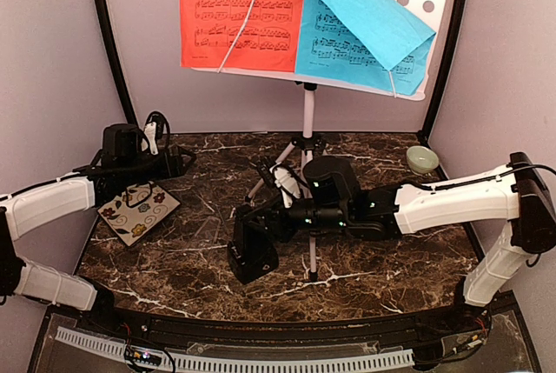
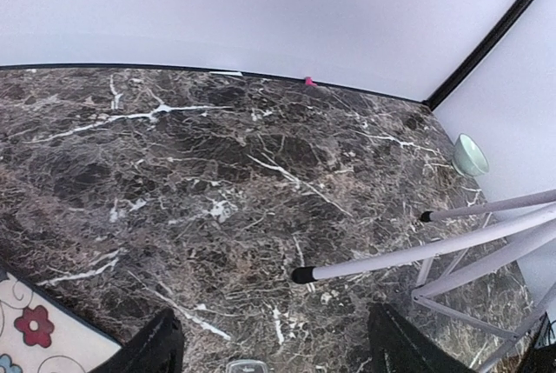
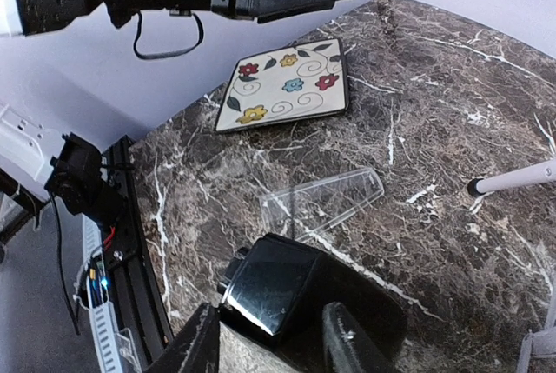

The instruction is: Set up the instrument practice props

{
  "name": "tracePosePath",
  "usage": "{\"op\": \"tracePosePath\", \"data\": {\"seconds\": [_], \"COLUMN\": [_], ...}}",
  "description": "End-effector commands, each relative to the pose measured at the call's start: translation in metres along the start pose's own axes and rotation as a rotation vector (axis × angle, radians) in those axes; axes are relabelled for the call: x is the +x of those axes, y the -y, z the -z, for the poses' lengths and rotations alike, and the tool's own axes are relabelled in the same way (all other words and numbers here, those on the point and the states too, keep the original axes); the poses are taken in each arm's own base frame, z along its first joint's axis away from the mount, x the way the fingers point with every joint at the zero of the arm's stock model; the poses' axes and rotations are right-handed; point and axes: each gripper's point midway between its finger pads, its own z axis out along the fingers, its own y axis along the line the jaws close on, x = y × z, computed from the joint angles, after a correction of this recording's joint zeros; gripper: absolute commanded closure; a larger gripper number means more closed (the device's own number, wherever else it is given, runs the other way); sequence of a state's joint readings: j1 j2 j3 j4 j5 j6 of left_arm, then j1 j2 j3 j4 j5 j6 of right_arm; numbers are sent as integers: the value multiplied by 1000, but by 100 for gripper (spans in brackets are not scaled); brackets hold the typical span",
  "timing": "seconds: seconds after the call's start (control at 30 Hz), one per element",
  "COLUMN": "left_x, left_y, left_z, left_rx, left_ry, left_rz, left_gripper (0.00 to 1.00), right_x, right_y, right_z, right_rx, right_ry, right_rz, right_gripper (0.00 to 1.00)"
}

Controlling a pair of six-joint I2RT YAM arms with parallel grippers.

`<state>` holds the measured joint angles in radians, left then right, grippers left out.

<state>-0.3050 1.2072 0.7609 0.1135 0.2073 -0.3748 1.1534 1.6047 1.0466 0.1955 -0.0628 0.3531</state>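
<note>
- Top external view: the black metronome [image 1: 254,258] sat on the bench [image 1: 156,260] at 6 o'clock of the white music stand [image 1: 307,116], near the tripod's front leg but apart from it.
- The right hand [image 3: 271,316] came in from 3 o'clock and sat right over the metronome, one finger on either side. I could not tell whether it was clamped or just clear.
- The metronome's long axis seemed to run roughly 12 to 6, with the broader end toward 6. Whether it stood on its base or leaned was not clear.
- The left hand [image 2: 276,343] hung at 9 o'clock by the floral tile [image 1: 139,210], fingers wide apart and empty, well apart from the metronome. The right arm was plainly the nearer one.
- The red sheet [image 1: 239,12] and blue sheet [image 1: 365,8] were on the stand at 12 o'clock, and the blue one's top had flopped over.
- Judged from this, the coming move turned on the right hand's line over the metronome. A straight lift away should leave it standing.
</note>
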Motion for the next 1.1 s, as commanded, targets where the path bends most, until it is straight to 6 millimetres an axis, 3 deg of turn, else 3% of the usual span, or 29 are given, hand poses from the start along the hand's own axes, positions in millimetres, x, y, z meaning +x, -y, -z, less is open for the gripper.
{"op": "tracePosePath", "data": {"seconds": [0.0, 0.27, 0.4, 0.57, 0.67, 0.83, 1.07], "left_x": [3, -7, -11, -21, -29, -31, -18], "left_y": [17, 24, 28, 30, 28, 18, -2], "left_z": [1, 11, 15, 23, 27, 23, 20], "left_rx": [85, 99, 103, 74, 43, -29, -112], "left_ry": [-55, -38, -49, -68, -82, -144, -175], "left_rz": [-3, -31, -49, -75, -85, -67, -5], "left_gripper": [24, 21, 15, 4, 1, 1, 1], "right_x": [4, -74, -97, -110, -108, -84, -36], "right_y": [-4, -26, -32, -26, -11, 32, 95], "right_z": [6, 37, 57, 87, 106, 138, 183], "right_rx": [17, 3, 6, 50, 86, 160, 321], "right_ry": [-55, 110, 165, 218, 229, 219, 192], "right_rz": [36, 93, 105, 108, 93, 17, -127], "right_gripper": [55, 31, 21, 2, 0, 0, 0]}}
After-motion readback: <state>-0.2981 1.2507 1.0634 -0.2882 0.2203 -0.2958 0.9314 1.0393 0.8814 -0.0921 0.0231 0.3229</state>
